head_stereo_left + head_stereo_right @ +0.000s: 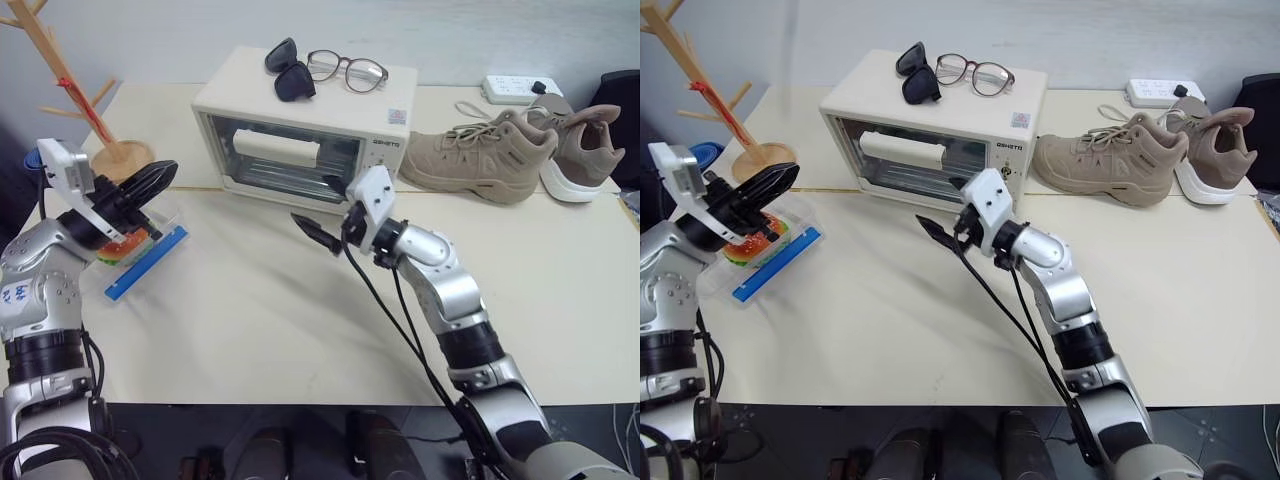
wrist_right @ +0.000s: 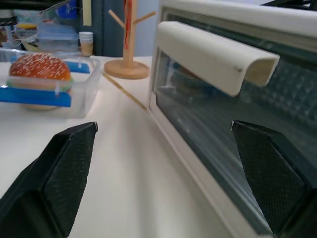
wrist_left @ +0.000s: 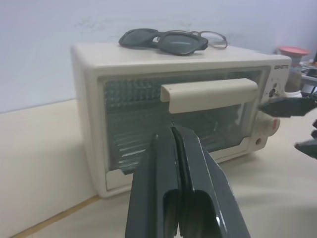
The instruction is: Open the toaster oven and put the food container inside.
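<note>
Your left gripper (image 1: 160, 178) covers much of the food container (image 1: 150, 250) from the head camera, so you see only its near blue clip and a strip of the burger. Its clear walls are hard to make out against the bench (image 1: 280, 320). The container sits at the left of the bench, left of and nearer than the toaster oven (image 1: 300, 125), well apart from it. Its long axis runs on a slant, from near left to far right.

The oven stands at the far middle of the bench, door shut, glass front and bar handle (image 1: 278, 152) facing you, long axis left to right. Sunglasses (image 1: 288, 68) and clear glasses (image 1: 348, 70) lie on its top.

Your left jaws are pressed together on nothing, above the container. Your right gripper (image 1: 318, 232) hangs just in front of the oven door, below the handle, jaws wide and empty.

Beyond the container stands a wooden rack (image 1: 70, 80), cut off at the top; a pair of tan shoes (image 1: 510, 150) lies to the right.
</note>
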Action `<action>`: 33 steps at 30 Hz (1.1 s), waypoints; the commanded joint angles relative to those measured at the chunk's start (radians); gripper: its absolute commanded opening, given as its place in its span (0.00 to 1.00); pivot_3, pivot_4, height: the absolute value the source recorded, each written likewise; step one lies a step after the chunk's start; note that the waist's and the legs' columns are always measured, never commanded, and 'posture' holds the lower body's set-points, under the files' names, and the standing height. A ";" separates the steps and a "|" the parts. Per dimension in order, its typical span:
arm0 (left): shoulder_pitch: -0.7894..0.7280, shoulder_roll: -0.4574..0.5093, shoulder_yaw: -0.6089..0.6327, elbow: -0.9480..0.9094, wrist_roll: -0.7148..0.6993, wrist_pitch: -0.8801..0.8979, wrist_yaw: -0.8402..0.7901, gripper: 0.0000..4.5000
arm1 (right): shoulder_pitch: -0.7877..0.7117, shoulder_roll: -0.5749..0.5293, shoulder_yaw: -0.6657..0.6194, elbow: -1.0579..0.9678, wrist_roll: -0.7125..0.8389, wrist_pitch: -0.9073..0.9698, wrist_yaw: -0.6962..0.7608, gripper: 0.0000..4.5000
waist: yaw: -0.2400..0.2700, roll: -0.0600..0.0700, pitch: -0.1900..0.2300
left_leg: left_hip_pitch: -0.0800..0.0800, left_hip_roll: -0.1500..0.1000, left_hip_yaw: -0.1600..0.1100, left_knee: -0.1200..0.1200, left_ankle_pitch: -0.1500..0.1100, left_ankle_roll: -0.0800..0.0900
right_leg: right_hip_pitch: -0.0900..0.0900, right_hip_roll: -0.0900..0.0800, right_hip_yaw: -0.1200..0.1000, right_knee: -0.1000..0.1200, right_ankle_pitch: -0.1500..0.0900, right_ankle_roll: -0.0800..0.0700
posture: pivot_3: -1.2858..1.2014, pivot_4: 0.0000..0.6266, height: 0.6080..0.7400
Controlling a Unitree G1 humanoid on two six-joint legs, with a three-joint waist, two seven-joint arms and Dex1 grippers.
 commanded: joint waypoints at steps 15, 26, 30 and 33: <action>0.260 -0.047 0.132 -0.317 -0.147 0.099 0.138 0.00 | -0.008 0.026 0.065 -0.020 0.012 -0.191 0.173 1.00 | -0.001 0.000 0.000 | 0.000 0.000 0.000 -0.001 0.000 0.000 | 0.000 0.000 0.000 0.000 0.000 0.000 | 0.52 0.24 1.00; -0.193 0.035 -0.044 0.133 0.023 0.001 0.051 0.00 | 0.065 -0.044 0.158 -0.035 -0.039 -0.295 0.334 1.00 | -0.014 -0.001 0.000 | 0.000 0.000 0.002 -0.001 0.000 0.000 | -0.001 0.002 -0.003 0.000 0.000 0.000 | 0.52 0.24 1.00; -0.343 0.020 -0.186 0.337 0.160 -0.089 -0.027 0.00 | 0.065 -0.042 0.159 -0.028 -0.050 -0.309 0.327 1.00 | -0.018 -0.001 0.000 | 0.001 0.000 0.004 -0.001 0.000 0.000 | -0.001 0.002 -0.007 0.000 0.000 0.000 | 0.52 0.24 1.00; -0.395 0.013 -0.239 0.439 0.221 -0.141 -0.074 0.00 | 0.076 -0.045 0.157 -0.038 -0.056 -0.310 0.321 1.00 | -0.026 -0.001 0.000 | 0.000 0.000 0.006 -0.001 0.000 0.000 | -0.002 0.002 -0.006 0.000 0.000 0.000 | 0.52 0.24 1.00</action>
